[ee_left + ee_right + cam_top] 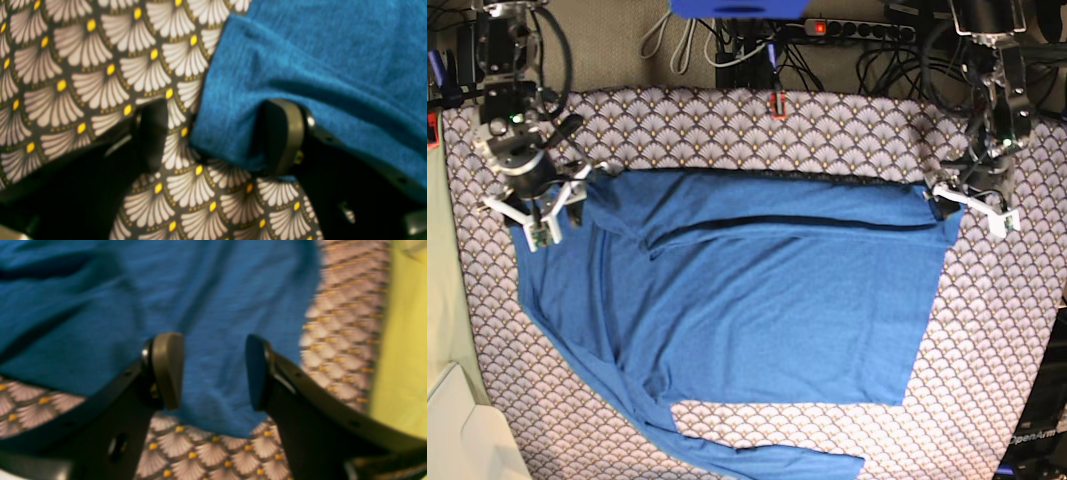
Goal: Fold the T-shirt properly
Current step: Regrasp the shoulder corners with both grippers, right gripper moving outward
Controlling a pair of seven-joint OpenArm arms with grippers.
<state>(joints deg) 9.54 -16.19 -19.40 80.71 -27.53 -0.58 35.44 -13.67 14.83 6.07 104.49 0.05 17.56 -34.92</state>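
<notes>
At the far edge of the patterned surface (pixel 727 120), we've both sets of fingers spread wide, left gripper (pixel 213 136) straddling one T-shirt (pixel 757 300) corner, right gripper (pixel 213 371) straddling the other, apparently ready to pinch and fold.

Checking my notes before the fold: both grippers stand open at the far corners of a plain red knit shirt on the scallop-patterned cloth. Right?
Only the colour is wrong: the plain knit shirt is medium blue, as the base view shows. Left gripper, right gripper and scallop-patterned cloth stand as stated.
</notes>
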